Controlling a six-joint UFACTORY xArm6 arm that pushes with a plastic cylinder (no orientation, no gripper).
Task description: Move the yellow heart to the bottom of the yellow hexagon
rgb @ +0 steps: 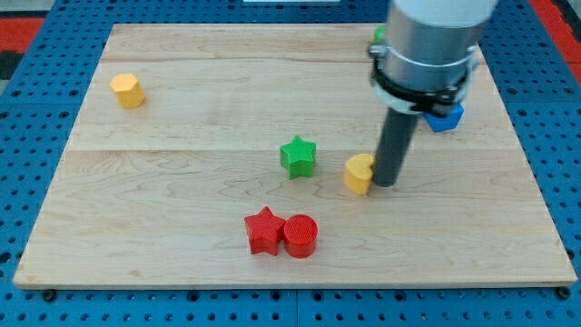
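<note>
The yellow heart point(359, 173) lies right of the board's middle. My tip point(385, 183) stands right beside it, touching or nearly touching its right side. The yellow hexagon point(128, 90) sits far off at the view's upper left, near the board's left edge. The arm's grey body fills the view's upper right and hides part of the board there.
A green star point(298, 156) lies just left of the yellow heart. A red star point(263, 231) and a red cylinder point(300, 235) touch each other at the lower middle. A blue block point(445, 117) and a green block point(379, 35) peek out beside the arm.
</note>
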